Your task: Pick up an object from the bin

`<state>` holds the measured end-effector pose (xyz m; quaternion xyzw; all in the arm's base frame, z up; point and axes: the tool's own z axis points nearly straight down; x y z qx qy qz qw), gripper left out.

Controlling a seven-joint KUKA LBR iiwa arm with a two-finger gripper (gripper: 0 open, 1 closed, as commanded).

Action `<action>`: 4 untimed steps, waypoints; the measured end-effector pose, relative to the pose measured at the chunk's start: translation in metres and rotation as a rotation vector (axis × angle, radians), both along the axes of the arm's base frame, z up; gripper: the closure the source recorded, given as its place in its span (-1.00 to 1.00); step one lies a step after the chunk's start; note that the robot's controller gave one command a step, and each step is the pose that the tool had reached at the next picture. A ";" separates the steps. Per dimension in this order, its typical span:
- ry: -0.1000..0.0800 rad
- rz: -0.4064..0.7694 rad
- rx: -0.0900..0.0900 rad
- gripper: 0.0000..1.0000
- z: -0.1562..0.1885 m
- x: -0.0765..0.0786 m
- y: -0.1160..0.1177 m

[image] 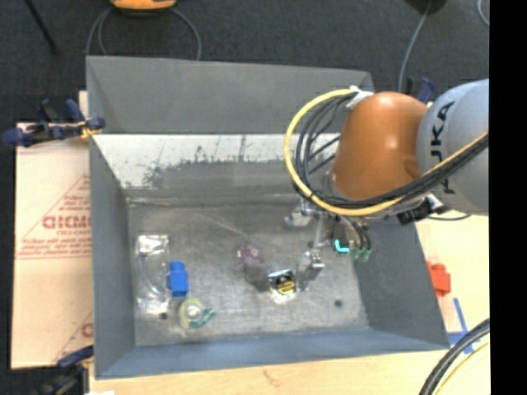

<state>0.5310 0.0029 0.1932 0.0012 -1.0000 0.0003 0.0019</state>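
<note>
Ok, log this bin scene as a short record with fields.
bin: grey metal bin, few loose things on its floor
gripper: gripper low over the floor's right half
nearest thing: small dark object with a yellow mark, just left of the gripper
next nearest: purplish translucent piece, further left and towards the back
left group: blue block, clear plastic piece, round green-and-white thing
held: cannot tell
</note>
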 end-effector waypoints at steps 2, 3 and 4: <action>-0.020 0.102 -0.001 1.00 -0.114 0.019 -0.019; -0.014 0.069 0.002 1.00 0.003 0.015 -0.001; -0.012 0.307 -0.005 1.00 0.038 0.064 -0.080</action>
